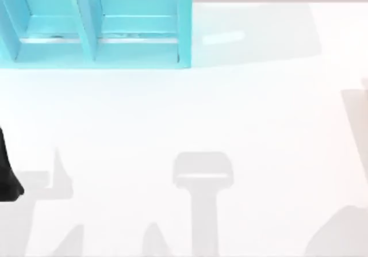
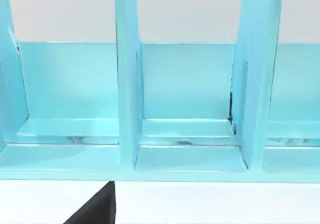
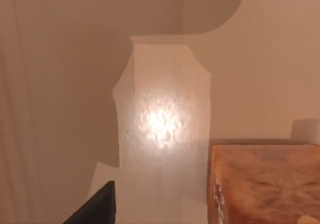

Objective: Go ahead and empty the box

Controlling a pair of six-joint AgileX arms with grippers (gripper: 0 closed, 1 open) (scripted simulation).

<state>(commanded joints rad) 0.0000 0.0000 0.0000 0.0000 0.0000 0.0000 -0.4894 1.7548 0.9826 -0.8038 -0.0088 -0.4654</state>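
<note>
Left arm (image 1: 7, 173): black, entering at the table's 8 o'clock edge in the top view, low over the white table (image 1: 241, 113), well apart from the box. Left gripper (image 2: 97, 209): seen as a black wedge in the left wrist view, level and aimed straight at the open front of the box, hovering above the white surface just short of the front lip; grasp state cannot tell; nothing seen held. Box (image 1: 98, 24): turquoise, at the table's 11 o'clock corner in the top view, open side turned toward 6 o'clock, split by upright dividers (image 2: 127, 78) into side-by-side compartments, each with a raised step at the back and a flat floor in front; thin dark scuff lines along the step edges and at one divider's joint; compartment floors bare turquoise as far as visible. Grey shadows (image 1: 202, 176): spread across the table from 7 o'clock through 6 o'clock to 4 o'clock, the middle one shaped like a broad head on a stem. Right gripper (image 3: 97, 206): a black wedge in the right wrist view, above a warm-lit pale surface with a bright glare spot; grasp state cannot tell. Orange-brown block (image 3: 265, 184): mottled, square-edged, lying near the right gripper, apart from it and not held.
</note>
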